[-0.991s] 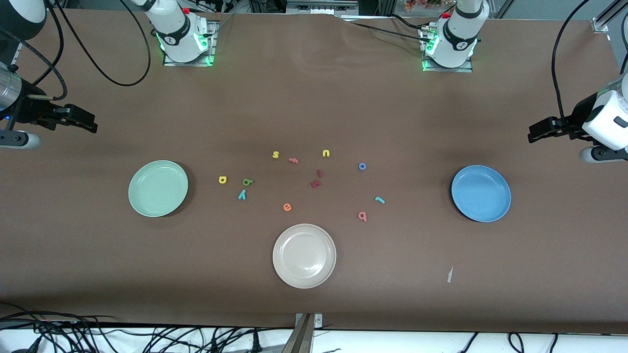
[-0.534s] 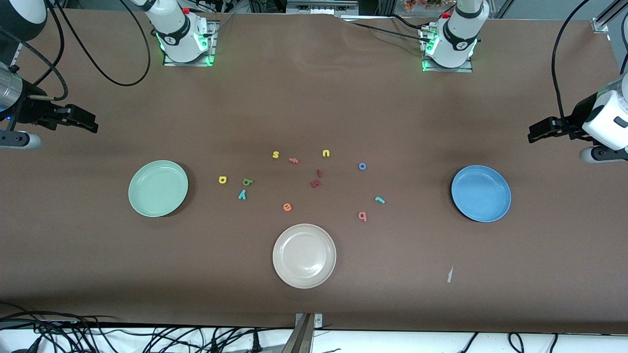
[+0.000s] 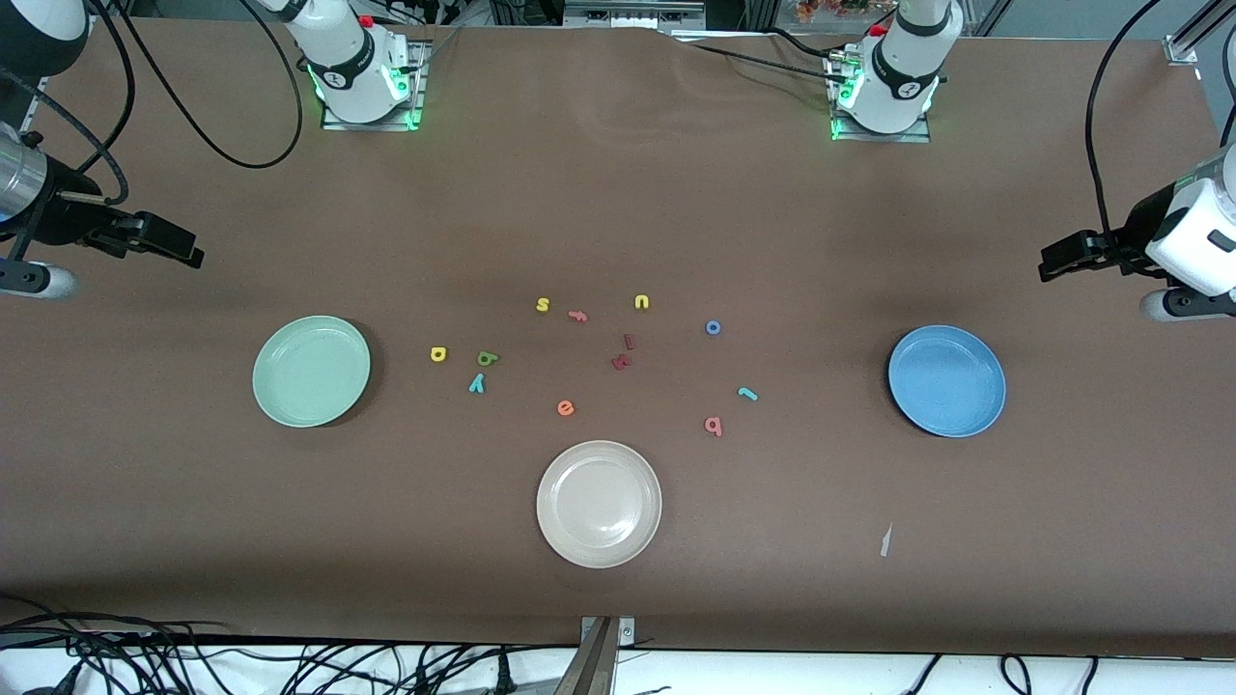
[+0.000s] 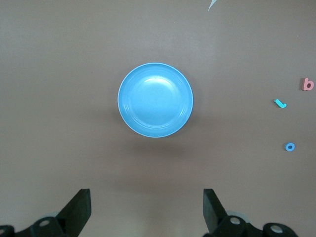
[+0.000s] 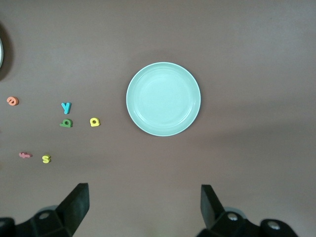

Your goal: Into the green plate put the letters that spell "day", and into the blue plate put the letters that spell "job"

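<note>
Only the right gripper (image 3: 188, 253) is shifting since a second ago, easing toward the table's middle above bare cloth, jaws wide and holding nothing, while the left gripper (image 3: 1053, 265) is waiting, jaws wide too, at its own end. Green plate (image 3: 311, 371), blue plate (image 3: 946, 380) and beige plate (image 3: 599, 503) are all lying empty. Yellow a (image 3: 438, 354), green d (image 3: 488, 358) and teal y (image 3: 476, 383) are sitting just beside the green plate, well apart from the right gripper; j (image 3: 746, 393), o (image 3: 713, 327) and b (image 3: 714, 425) are lying toward the blue plate, well apart from the left gripper.

change: right end effector (image 3: 188, 253) shifted slightly toward the green plate (image 3: 311, 371) | elsewhere: nothing moved, left arm waits
</note>
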Controlling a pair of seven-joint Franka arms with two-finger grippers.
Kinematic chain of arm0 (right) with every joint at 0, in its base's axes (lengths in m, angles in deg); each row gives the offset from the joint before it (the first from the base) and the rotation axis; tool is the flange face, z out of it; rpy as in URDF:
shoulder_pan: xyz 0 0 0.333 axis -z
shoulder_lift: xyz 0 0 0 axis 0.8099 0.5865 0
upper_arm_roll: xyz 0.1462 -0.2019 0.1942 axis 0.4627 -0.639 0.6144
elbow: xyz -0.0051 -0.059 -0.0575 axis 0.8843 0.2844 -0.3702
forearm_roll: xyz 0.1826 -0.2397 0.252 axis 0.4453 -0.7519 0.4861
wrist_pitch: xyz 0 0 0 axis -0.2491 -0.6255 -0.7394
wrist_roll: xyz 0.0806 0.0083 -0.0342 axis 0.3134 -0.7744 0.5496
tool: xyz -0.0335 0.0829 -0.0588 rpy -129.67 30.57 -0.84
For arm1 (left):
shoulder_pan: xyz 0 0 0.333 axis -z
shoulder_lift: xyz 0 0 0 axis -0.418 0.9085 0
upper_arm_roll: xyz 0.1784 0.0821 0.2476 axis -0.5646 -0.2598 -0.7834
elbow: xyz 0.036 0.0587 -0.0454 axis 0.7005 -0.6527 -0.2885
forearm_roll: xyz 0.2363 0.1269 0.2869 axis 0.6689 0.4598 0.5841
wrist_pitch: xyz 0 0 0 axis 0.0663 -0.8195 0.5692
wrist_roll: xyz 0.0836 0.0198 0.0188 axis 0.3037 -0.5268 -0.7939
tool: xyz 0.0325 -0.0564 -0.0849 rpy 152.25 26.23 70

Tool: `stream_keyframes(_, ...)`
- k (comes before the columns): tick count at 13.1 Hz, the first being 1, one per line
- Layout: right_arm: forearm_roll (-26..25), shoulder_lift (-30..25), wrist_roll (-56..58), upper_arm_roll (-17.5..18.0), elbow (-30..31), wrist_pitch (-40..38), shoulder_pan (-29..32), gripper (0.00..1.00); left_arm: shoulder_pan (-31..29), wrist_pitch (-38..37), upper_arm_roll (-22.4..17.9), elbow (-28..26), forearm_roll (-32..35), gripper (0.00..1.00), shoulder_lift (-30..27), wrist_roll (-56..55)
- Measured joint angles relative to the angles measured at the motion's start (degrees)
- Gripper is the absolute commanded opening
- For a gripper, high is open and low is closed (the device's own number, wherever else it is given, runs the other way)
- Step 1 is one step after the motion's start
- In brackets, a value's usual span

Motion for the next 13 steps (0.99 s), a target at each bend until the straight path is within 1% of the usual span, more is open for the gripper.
stream_keyframes(3, 0.0, 0.0, 0.1, 0.0, 0.1, 0.0, 0.0, 1.0, 0.0, 0.0, 0.0, 0.0, 0.0, 1.0, 0.0, 0.0)
stream_keyframes(7, 0.0, 0.0, 3.0, 0.0, 0.1, 0.0, 0.0, 1.0, 0.0, 0.0, 0.0, 0.0, 0.0, 1.0, 0.0, 0.0)
stream_keyframes(13, 0.0, 0.0, 3.0, 0.0, 0.4, 0.1, 0.0, 1.0, 0.1, 0.1, 0.1, 0.0, 0.0, 1.0, 0.0, 0.0)
